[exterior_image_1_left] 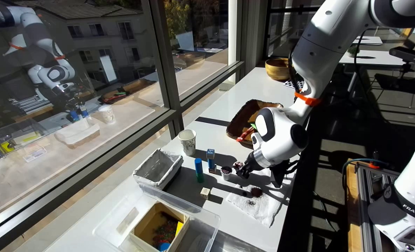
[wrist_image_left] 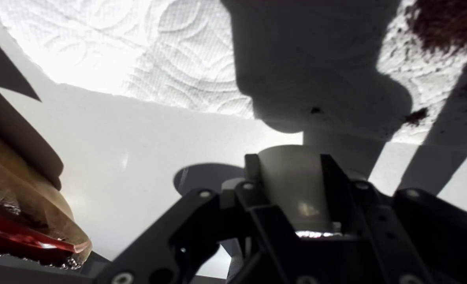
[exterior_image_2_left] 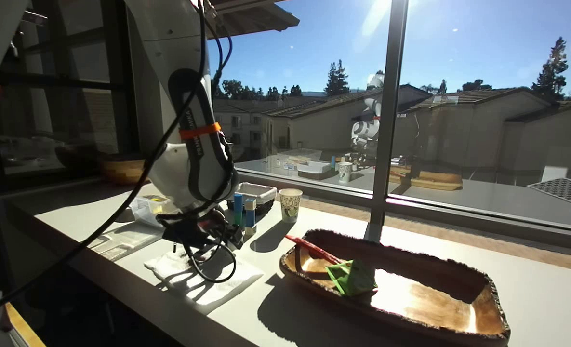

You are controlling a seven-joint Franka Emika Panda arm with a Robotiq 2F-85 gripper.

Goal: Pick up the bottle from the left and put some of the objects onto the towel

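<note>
The white towel [exterior_image_1_left: 265, 211] lies near the counter's edge with a pile of dark brown powder on it; it also shows in an exterior view [exterior_image_2_left: 218, 289] and in the wrist view [wrist_image_left: 158, 59]. My gripper [wrist_image_left: 290, 169] is shut on a small pale pod [wrist_image_left: 296, 189] with a shiny foil edge facing the palm. In an exterior view the gripper [exterior_image_1_left: 243, 171] is low beside the towel's far edge, with the held pod [exterior_image_1_left: 237, 164] at its fingertips. Another small pod [exterior_image_1_left: 226, 175] with a dark top stands close by. I see no clear bottle.
A blue-green cylinder [exterior_image_1_left: 199, 171], stacked blue blocks [exterior_image_1_left: 211, 162], a wooden cube [exterior_image_1_left: 205, 193], a paper cup [exterior_image_1_left: 187, 143] and a lined basket [exterior_image_1_left: 158, 171] stand nearby. A wooden tray [exterior_image_2_left: 430, 289] holds a red item and a green packet [exterior_image_2_left: 350, 277]. A clear plastic box [exterior_image_1_left: 207, 218] is at the front.
</note>
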